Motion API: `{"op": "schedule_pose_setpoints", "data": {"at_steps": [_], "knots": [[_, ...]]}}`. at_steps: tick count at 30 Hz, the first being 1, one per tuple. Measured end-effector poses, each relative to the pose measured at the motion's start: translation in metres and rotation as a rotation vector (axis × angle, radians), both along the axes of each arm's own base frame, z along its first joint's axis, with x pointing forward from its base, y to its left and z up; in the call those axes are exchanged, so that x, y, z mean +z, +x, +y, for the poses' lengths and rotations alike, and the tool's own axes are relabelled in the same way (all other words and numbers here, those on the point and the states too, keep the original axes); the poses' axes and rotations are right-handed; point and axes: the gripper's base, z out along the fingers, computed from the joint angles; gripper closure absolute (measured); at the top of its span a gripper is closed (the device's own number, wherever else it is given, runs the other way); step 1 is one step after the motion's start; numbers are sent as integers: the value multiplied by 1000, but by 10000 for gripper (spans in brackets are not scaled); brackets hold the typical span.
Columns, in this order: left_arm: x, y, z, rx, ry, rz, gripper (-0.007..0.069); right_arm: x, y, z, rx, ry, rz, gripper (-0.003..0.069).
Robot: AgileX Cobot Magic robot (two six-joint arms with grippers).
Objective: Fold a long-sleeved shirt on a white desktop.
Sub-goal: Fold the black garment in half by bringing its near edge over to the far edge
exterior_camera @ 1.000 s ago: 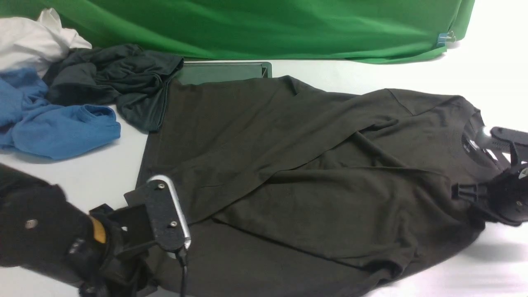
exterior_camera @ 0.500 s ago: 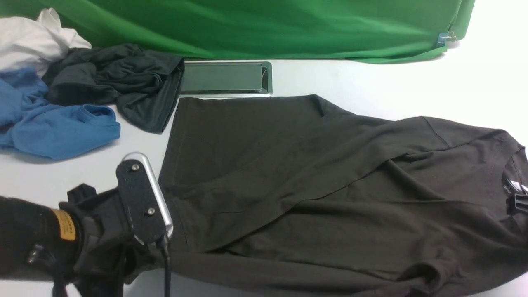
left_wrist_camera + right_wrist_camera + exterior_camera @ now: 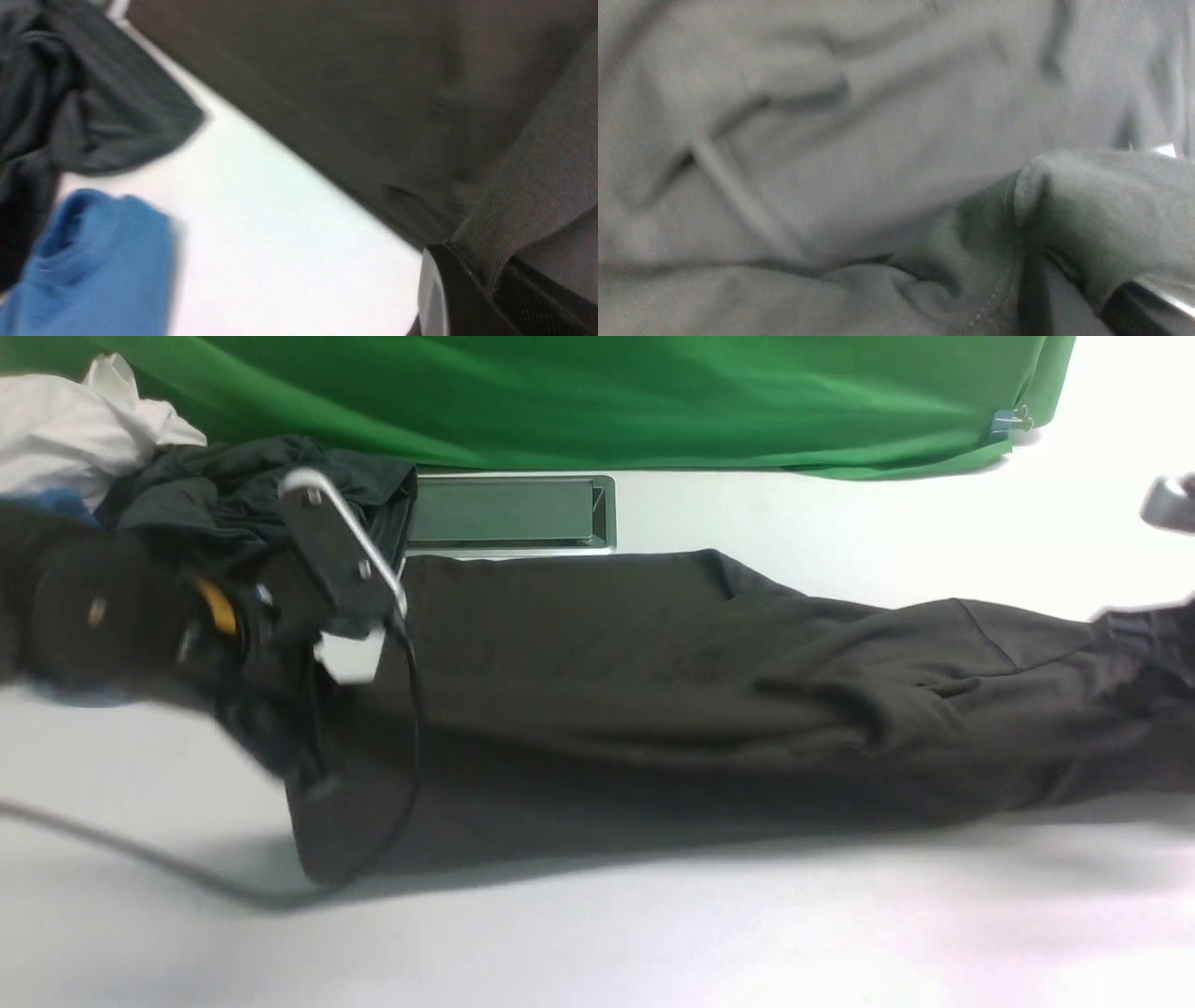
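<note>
The long-sleeved shirt [image 3: 653, 691], dark olive-charcoal, stretches across the white desktop [image 3: 653, 933] from left to right. Its near edge is raised off the surface and casts a shadow below. My left gripper [image 3: 303, 765] is shut on the ribbed hem at the shirt's left end; in the left wrist view the ribbed cloth [image 3: 509, 219] is pinched in the left gripper [image 3: 490, 280]. My right gripper [image 3: 1144, 625], blurred at the right edge, is shut on the collar end. In the right wrist view the shirt [image 3: 831, 140] fills the frame and bunches over one dark finger [image 3: 1148, 303].
A green backdrop [image 3: 560, 401] hangs along the far side, with a metal-rimmed recessed panel [image 3: 509, 513] in front of it. A clothes pile lies back left: a white garment [image 3: 75, 420], a blackish-teal garment [image 3: 215, 476] and a blue garment [image 3: 93, 261]. A cable [image 3: 140, 859] trails from my left arm.
The shirt first slid nearer and to the right. Both grippers then rose and moved toward the far side, lifting its near edge. My left arm now hides most of the blue garment.
</note>
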Motion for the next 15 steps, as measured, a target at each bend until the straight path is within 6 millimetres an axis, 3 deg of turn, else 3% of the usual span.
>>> {"op": "schedule_pose_setpoints", "data": {"at_steps": [9, 15], "knots": [[-19, 76, 11, 25, 23, 9, 596, -14, 68, -6, 22, 19, -7, 604], [-38, 109, 11, 20, 35, 30, 596, -33, 97, -9, 25, 26, 11, 604]]}}
